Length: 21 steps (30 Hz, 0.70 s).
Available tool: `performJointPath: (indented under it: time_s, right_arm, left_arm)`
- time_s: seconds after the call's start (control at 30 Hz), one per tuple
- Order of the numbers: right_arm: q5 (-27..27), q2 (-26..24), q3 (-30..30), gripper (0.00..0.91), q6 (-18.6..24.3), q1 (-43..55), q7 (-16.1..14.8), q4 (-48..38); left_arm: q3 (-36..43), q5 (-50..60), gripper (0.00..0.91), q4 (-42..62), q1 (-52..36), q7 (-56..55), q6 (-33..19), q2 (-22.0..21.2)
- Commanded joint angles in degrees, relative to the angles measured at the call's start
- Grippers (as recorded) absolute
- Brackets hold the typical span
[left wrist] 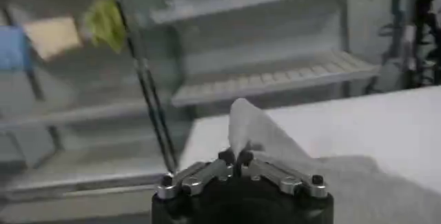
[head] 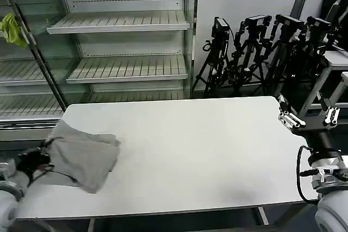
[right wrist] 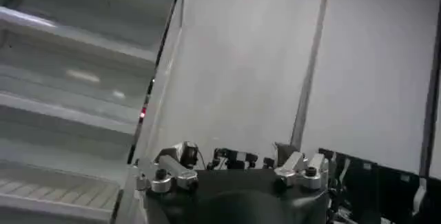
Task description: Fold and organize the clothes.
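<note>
A light grey shirt (head: 84, 158) lies bunched and partly folded at the left end of the white table (head: 206, 150). My left gripper (head: 39, 158) is at the shirt's left edge, near the table's left side. In the left wrist view that gripper (left wrist: 236, 156) is shut on a raised fold of the grey shirt (left wrist: 258, 132), which stands up from between the fingertips. My right gripper (head: 307, 118) hangs open above the table's right edge, away from the shirt. In the right wrist view the right gripper (right wrist: 234, 167) has its fingers spread wide with nothing between them.
Metal display shelves (head: 122, 23) stand behind the table, with a yellow-green cloth (head: 12, 28) hanging at the far left. Black tripods (head: 261, 47) crowd the back right. A grey frame (head: 331, 74) stands just beyond the table's right end.
</note>
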Motion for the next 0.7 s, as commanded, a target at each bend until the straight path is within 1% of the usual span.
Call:
performJointPath:
  time_s: [0.03,0.13,0.2,0.37,0.47,0.5,0.53,0.57,0.7]
  right_arm:
    - [0.2,0.2,-0.7,0.907,0.2,0.6,0.2,-0.3]
    - [0.2,0.4,-0.3,0.907,0.2,-0.3,0.2,-0.3]
    - [0.1,0.5,0.2,0.907,0.2,-1.0,0.2,-0.2]
    - [0.1,0.6,2.0,0.907,0.1,-3.1,0.4,0.2]
    - [0.0,0.7,3.1,0.907,-0.1,-4.2,0.5,0.5]
    - [0.0,0.8,3.5,0.907,-0.2,-4.7,0.6,0.8]
    - [0.0,0.9,4.1,0.907,-0.3,-5.1,0.6,1.0]
    - [0.0,0.9,4.4,0.907,-0.3,-5.5,0.6,1.1]
    - [0.0,0.9,6.2,0.907,-0.5,-7.1,0.7,1.6]
  left_arm:
    - [-7.7,21.1,0.05,-0.7,-0.6,4.0,-5.7,1.3]
    - [-5.4,25.7,0.05,-2.2,-1.0,5.1,-6.7,0.4]
    - [-3.6,29.6,0.05,-3.5,-0.8,6.1,-7.5,-1.2]
    - [5.4,33.8,0.05,-8.4,0.1,7.5,-7.9,-5.4]
    - [15.8,32.6,0.05,-10.9,1.2,8.0,-6.3,-7.8]
    - [16.4,31.3,0.05,-11.3,1.3,7.8,-5.7,-8.2]
    - [21.4,29.1,0.05,-12.0,1.2,7.3,-3.9,-9.1]
    - [23.9,27.8,0.05,-12.4,1.0,7.2,-3.4,-9.6]
    - [29.4,21.4,0.05,-13.4,-1.9,5.5,-0.4,-11.0]
